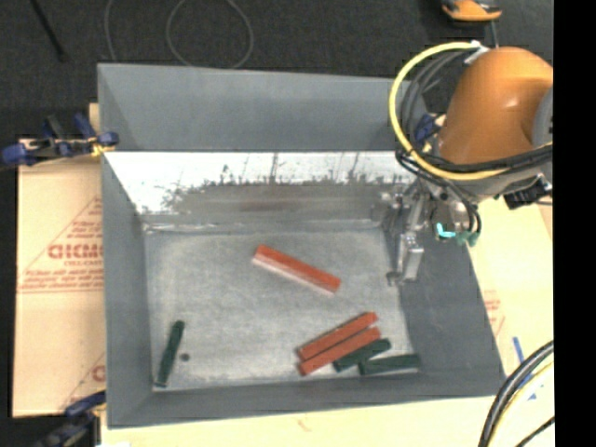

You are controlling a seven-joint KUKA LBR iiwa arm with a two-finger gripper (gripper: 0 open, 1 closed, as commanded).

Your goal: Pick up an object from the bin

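Orange-red bar lying alone mid-floor of the grey bin is our best candidate. It's tilted, running from upper left to lower right, and clear on all sides. Gripper sits to its right, close to the bin's right wall and not over any item. We can't tell whether it's released or clenched, and we see nothing in it. Toward the front-right corner two more orange-red bars lie side by side, touching, with two dark green bars right against them. One more dark green bar lies off by the front-left corner. We judge all of these light, stiff sticks with smooth faces, so probably a bit slippery but not fragile. We'd take the lone bar across its narrow width at mid-length so it doesn't pivot, with the gripper square to the long axis. We'd skip the cluster, since touching neighbours leave no room alongside. The bar lies flat on the floor, so the approach has to be low, and the risk is scraping the metal.
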